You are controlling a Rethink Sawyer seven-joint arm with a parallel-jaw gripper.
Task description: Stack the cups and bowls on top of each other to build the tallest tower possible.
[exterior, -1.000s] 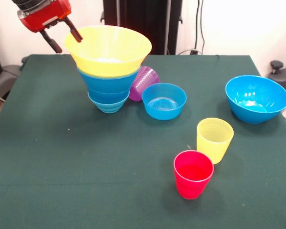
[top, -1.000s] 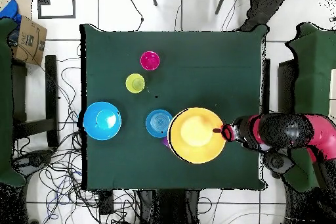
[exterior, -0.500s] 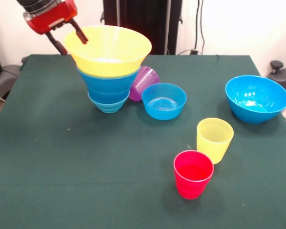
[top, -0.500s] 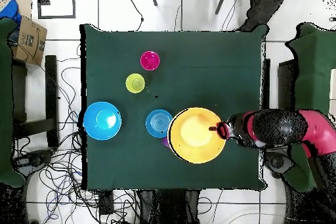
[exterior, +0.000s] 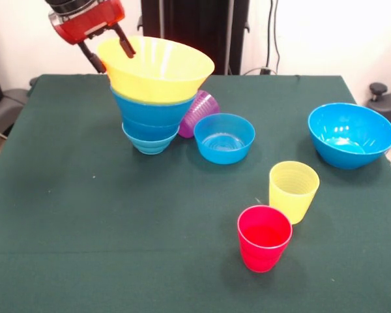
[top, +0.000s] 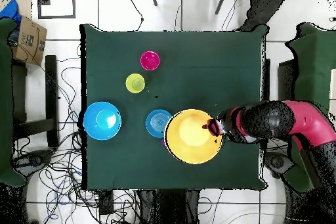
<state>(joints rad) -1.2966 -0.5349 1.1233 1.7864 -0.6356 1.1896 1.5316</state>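
Tower (exterior: 158, 91) on green table (exterior: 85, 228)

Red-and-black arm reaching down at slant, red-housed claw (exterior: 111, 51) (top: 212, 128) spread, one black finger either side of yellow bowl's (exterior: 158, 68) rim.

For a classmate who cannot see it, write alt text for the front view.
A red robot claw straddles the rim of a very large yellow plastic bowl topping a tower of nested blue bowls on a green table. Nearby sit a tipped purple cup, two loose blue bowls, and upright yellow and red cups.
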